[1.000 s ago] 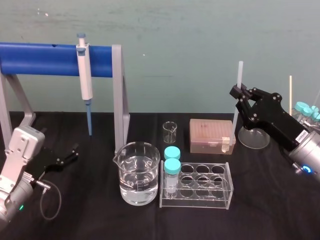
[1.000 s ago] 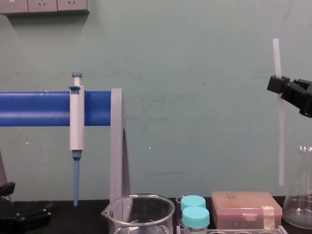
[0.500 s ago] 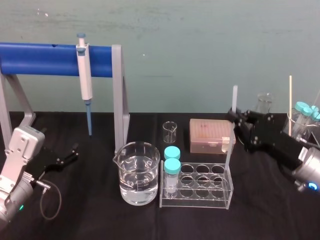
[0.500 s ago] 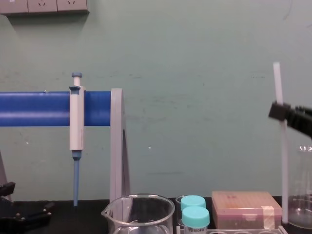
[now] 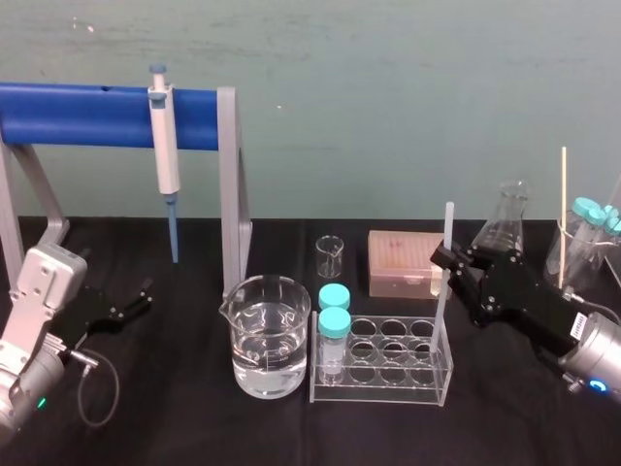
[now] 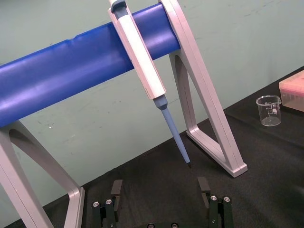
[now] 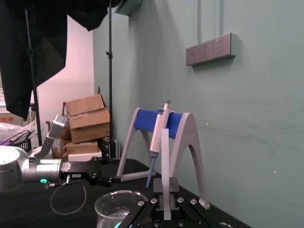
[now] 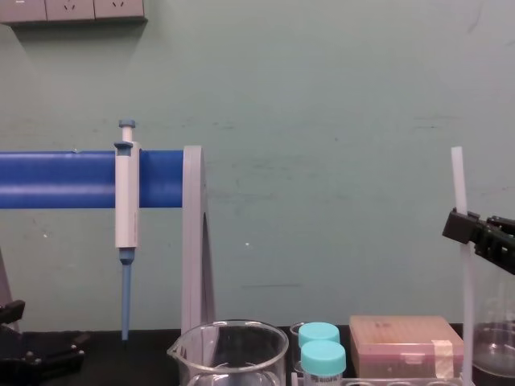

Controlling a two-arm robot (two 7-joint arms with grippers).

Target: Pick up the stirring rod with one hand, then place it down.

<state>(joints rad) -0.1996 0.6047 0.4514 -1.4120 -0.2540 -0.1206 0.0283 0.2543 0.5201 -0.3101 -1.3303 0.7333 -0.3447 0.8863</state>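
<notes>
"Where is everything sitting?"

"The left gripper (image 5: 136, 299) is idling at 9 o'clock, fingers spread and empty. At 1 o'clock of the tube rack (image 5: 380, 361), I'm holding the right gripper (image 5: 444, 260) clamped on the stirring rod (image 5: 448, 228), which is upright."

"And the set-down?"

"I'm lowering slowly, keeping off the rack's wall. It's dropping from higher up, where it was hiding the flask (image 5: 505, 228) a second ago."

Left gripper (image 5: 144, 297) is blocky black on a silver-white wrist with a green light and a looped grey cable (image 5: 117, 386); right gripper (image 5: 448, 262) is black too, white label (image 5: 578, 327), silver wrist glowing blue.
</notes>
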